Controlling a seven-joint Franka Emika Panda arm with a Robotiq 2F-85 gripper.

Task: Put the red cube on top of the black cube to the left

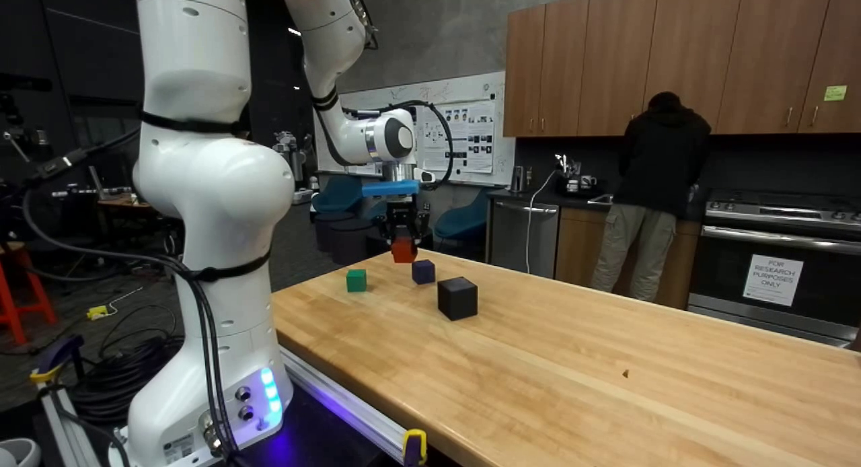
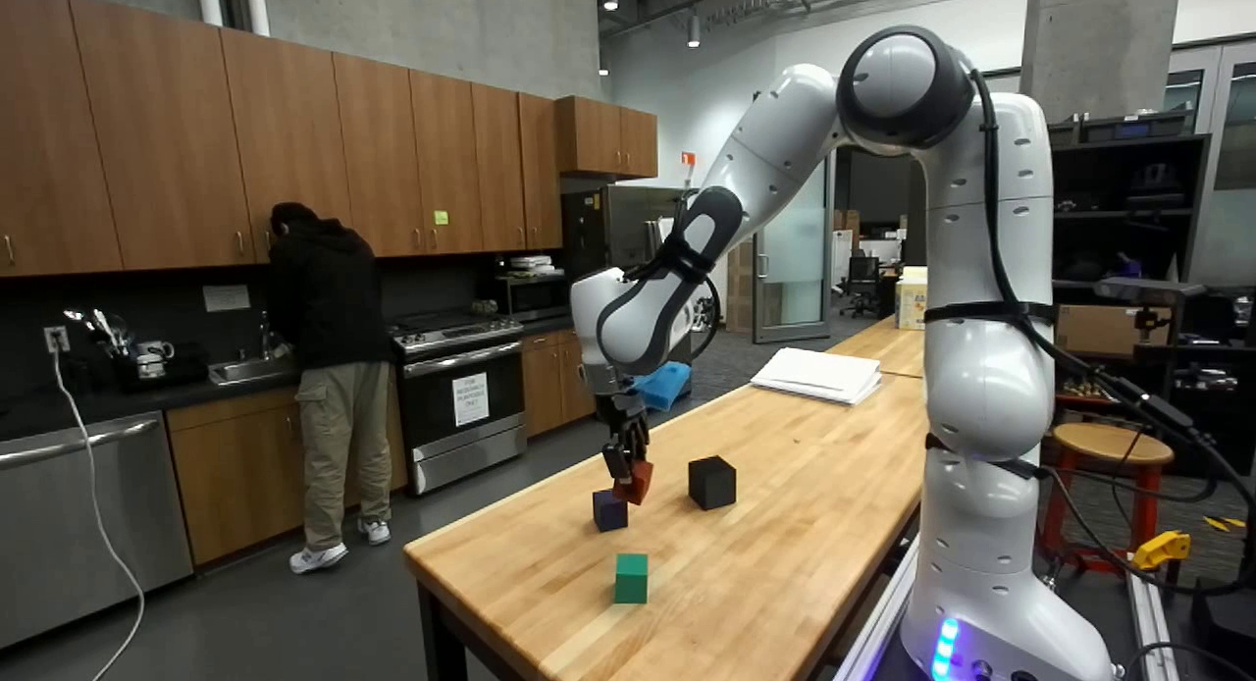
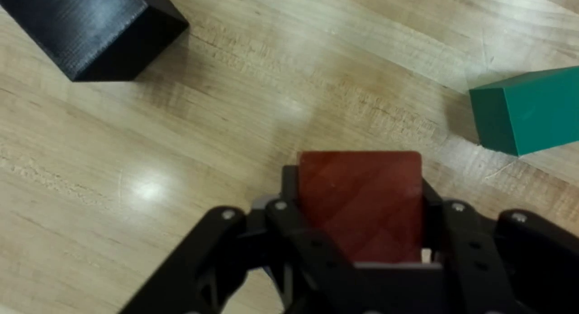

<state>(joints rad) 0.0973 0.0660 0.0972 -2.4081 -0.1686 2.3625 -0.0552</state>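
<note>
The red cube, plain and flat-faced with softened corners, is clasped on two opposite sides and held in the air; in an exterior view this red cube hangs plainly tilted, a corner toward the bottom. The black cube, small and unmarked (its dark faces lean toward navy in both exterior views), sits flat on the wooden tabletop. The red one is higher and just beside it; whether they touch cannot be told.
</note>
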